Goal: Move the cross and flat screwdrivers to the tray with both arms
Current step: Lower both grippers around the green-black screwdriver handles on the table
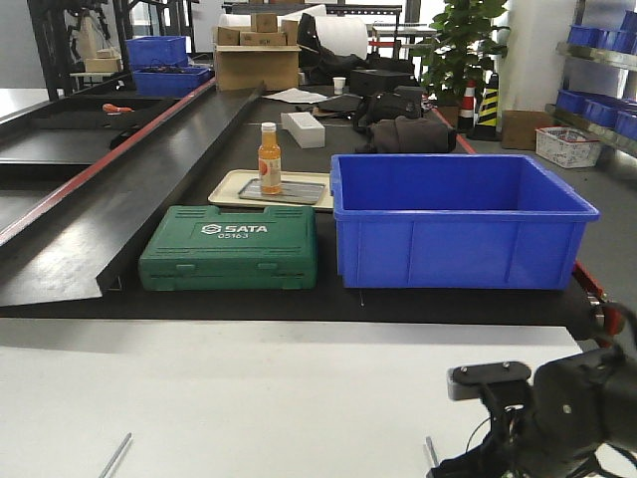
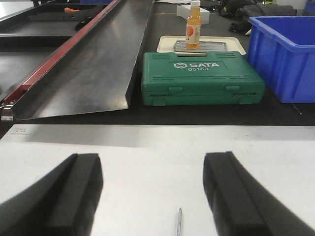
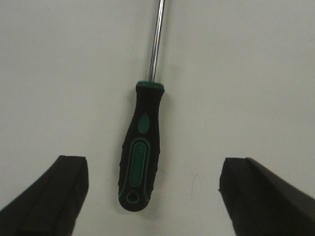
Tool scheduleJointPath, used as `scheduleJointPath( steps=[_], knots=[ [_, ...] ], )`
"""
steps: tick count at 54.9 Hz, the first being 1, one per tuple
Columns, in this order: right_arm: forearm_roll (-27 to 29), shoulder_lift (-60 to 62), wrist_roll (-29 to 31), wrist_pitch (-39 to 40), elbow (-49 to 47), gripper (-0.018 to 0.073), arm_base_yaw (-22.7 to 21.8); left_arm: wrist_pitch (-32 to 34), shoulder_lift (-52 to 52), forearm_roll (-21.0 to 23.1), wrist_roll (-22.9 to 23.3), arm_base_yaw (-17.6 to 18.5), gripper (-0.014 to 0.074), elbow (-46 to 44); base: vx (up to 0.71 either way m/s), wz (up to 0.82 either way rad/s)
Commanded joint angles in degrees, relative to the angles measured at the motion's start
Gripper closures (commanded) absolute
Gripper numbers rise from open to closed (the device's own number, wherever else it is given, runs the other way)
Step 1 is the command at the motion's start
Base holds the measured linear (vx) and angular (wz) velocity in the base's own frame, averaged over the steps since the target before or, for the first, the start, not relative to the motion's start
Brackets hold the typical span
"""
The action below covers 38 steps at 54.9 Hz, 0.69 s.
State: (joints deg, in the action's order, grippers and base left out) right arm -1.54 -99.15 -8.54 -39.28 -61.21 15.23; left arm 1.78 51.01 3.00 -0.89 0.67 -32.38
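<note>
Bring the right jaws straight down and close across the fat handle of the screwdriver (image 3: 139,157), not its shaft, so it cannot pivot; right jaws and left jaws both stand spread, empty; the screwdriver lies flat on the white worktop (image 3: 246,73), centred between the right jaws, touching neither.

The left gripper (image 2: 152,166) hangs spread wide over the white table (image 2: 147,142), a thin metal shaft (image 2: 179,221) between its fingers, the green SATA case (image 2: 203,78) farther off
</note>
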Motion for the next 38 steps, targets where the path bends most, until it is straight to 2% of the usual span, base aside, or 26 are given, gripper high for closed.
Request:
scheduleJointPath(
  steps=[1, 17, 25, 33, 38],
  knots=[
    [1.54, -2.40, -0.05, 0.52, -3.30, -0.0023, 0.10, 3.65, -0.37, 0.14, 0.16, 0.04, 0.0037, -1.95, 0.00, 0.00],
    [6.18, -9.13, -0.16, 3.02, -4.11, -0.0020, 0.10, 1.95, -0.37, 0.14, 0.16, 0.04, 0.0037, -1.95, 0.00, 0.00],
    [6.77, -11.72, -0.86, 3.93, -4.11, 0.0020, 0.10, 1.48, -0.37, 0.14, 0.16, 0.04, 0.0037, -1.95, 0.00, 0.00],
    [6.68, -13.60, -2.09, 3.19, -4.11, 0.0132, 0.10, 0.64, -0.37, 0.14, 0.16, 0.04, 0.0037, -1.95, 0.00, 0.00],
    [6.65, -13.87, -3.31, 3.13, -4.11, 0.0267, 0.10, -1.26, -0.37, 0.14, 0.22, 0.04, 0.0037, -2.01, 0.00, 0.00]
  ],
)
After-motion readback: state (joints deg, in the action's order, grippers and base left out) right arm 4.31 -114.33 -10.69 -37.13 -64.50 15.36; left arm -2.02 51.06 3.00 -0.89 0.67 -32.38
